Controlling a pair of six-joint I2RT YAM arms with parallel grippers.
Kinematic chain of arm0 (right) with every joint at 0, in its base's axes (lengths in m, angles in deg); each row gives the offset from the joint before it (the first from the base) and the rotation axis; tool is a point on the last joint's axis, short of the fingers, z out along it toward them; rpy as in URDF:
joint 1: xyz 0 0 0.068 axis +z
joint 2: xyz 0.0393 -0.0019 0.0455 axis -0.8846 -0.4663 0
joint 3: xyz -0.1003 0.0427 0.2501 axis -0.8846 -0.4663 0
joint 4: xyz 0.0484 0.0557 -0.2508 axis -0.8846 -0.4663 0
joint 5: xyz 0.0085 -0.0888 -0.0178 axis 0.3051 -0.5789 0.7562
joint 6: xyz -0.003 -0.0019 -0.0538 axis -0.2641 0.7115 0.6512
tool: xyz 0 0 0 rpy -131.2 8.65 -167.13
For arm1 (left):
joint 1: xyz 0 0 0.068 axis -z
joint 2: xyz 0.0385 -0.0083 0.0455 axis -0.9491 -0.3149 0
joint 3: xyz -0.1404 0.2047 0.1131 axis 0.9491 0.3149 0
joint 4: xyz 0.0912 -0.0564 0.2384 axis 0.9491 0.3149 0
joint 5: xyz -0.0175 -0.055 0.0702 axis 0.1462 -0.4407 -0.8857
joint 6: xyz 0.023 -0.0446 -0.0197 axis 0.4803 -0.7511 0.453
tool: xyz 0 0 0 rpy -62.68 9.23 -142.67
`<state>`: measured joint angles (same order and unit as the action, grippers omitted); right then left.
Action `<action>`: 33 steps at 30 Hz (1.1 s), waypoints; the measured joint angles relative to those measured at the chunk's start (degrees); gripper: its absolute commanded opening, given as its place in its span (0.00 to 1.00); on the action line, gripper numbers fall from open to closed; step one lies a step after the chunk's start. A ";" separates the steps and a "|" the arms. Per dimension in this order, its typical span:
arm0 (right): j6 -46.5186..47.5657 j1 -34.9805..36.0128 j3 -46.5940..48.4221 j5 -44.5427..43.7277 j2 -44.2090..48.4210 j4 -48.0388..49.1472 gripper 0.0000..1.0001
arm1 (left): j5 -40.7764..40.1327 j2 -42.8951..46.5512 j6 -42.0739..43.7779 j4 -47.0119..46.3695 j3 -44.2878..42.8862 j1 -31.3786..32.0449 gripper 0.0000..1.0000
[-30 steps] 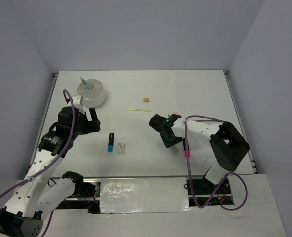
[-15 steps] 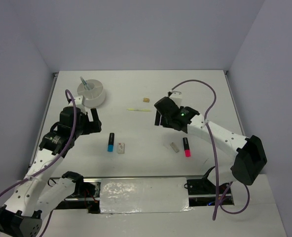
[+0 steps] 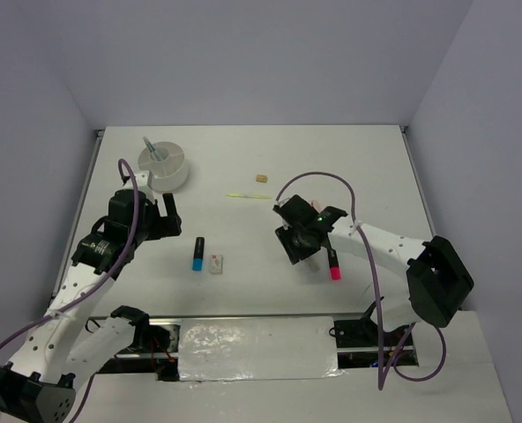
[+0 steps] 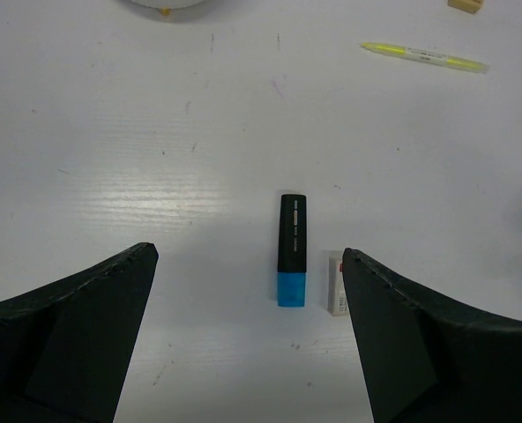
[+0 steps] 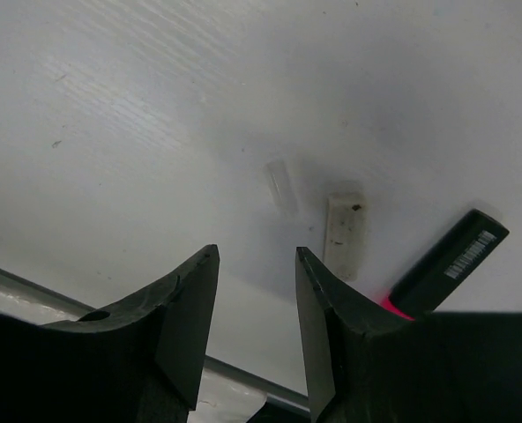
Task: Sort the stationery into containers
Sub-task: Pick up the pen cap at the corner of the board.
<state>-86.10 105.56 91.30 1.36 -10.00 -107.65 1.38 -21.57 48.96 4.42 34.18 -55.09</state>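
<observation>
The top camera sits high behind the near edge of the table point(image 3: 358, 159) and looks down and forward over all of it, from far. The left wrist camera looks steeply down from middle height and shares the blue-and-black marker point(image 4: 292, 250) with the top view. The right wrist camera is very near the surface and tilted, and it shares the pink highlighter point(image 5: 446, 260) with the top view.

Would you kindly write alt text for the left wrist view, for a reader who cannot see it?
The open left end effector frames a blue-and-black marker lying on the white table, with a small white eraser close beside it, not touching. A thin yellow-green stick lies farther off at upper right.
</observation>
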 measured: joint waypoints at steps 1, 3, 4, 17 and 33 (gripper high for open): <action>0.52 0.00 0.00 0.57 -0.26 0.26 0.48 | 0.00 -0.07 0.00 0.00 0.00 0.00 0.99; 1.64 0.00 0.00 1.57 -0.98 0.74 0.48 | 0.00 -0.11 0.00 -0.02 0.00 0.00 0.99; 2.03 0.00 0.04 1.84 -2.05 0.94 0.47 | 0.00 -0.13 0.00 0.00 0.00 0.00 0.99; 3.23 -0.28 0.24 3.04 -8.92 2.64 0.47 | 0.70 -0.13 0.04 -0.04 0.00 0.00 0.99; 5.53 -2.86 0.50 5.22 -11.93 4.17 0.47 | 2.19 -0.13 0.20 -0.09 0.00 0.04 0.99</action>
<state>-80.57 102.70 91.81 6.58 -21.94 -103.48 3.56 -21.70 49.15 4.33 34.18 -55.04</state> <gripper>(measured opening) 0.470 0.993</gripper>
